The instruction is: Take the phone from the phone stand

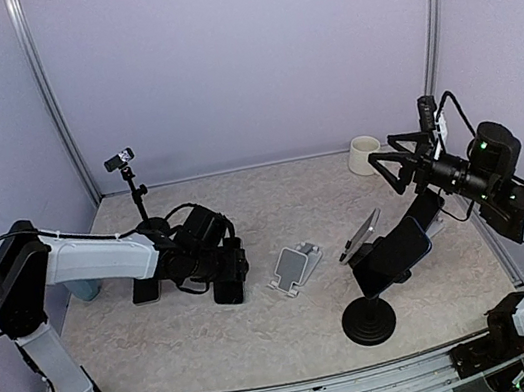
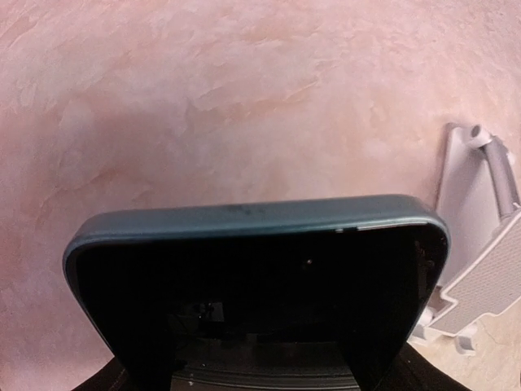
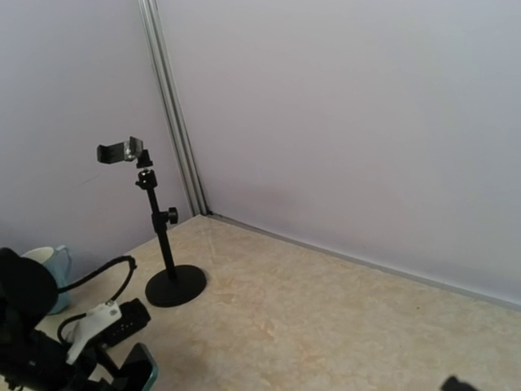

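While your left fingers (image 1: pixel 226 281) clamp the teal-edged phone (image 2: pixel 260 285) low over the table (image 1: pixel 293 201), just left of the empty white phone stand (image 1: pixel 293 268), removal looks done; setting down remains. Right fingers (image 1: pixel 388 177) gape wide, empty.

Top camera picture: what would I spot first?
The left gripper clutching a teal-edged phone, right beside the empty white stand mid-table. Then the right gripper, raised with jaws wide open, above a black round-based stand carrying a dark device.
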`<state>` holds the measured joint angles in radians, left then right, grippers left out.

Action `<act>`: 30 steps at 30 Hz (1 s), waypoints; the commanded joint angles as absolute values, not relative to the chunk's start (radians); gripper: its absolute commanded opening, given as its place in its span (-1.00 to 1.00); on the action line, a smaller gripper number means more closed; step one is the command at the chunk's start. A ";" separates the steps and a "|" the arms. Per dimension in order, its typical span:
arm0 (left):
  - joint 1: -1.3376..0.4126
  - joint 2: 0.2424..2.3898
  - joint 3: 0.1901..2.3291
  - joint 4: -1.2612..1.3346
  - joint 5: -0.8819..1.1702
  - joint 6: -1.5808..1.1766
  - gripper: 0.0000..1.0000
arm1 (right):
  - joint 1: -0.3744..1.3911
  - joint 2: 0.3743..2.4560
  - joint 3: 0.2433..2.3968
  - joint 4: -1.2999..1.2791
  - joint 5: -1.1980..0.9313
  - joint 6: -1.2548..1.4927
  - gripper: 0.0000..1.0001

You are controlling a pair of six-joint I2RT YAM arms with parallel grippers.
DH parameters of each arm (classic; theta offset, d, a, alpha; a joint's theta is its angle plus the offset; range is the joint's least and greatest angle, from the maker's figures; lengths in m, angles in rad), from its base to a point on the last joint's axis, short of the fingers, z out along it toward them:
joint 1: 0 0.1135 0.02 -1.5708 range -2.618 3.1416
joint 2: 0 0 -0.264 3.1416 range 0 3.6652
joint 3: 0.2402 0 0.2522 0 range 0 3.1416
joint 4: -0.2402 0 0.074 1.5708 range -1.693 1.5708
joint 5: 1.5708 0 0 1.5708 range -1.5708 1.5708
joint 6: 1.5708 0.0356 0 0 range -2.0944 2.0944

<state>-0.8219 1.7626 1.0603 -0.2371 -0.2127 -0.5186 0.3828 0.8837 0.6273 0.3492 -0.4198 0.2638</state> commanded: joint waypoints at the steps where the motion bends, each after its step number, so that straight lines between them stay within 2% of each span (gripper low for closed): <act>1: -0.792 1.722 1.032 -0.206 -0.238 -0.563 -0.05 | 0.371 0.891 0.613 0.386 -0.438 0.278 0.93; 7: -0.753 1.765 1.038 -0.230 -0.276 -0.586 -0.11 | 0.371 0.898 0.607 0.390 -0.437 0.281 0.93; 30: -0.663 1.924 1.093 -0.258 -0.343 -0.521 -0.08 | 0.371 0.914 0.612 0.391 -0.435 0.289 0.93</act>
<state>-0.6823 1.8832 1.0840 -0.2398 -0.2905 -0.5690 0.3828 0.9070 0.6155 0.3653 -0.4301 0.2810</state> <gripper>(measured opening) 0.750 0.967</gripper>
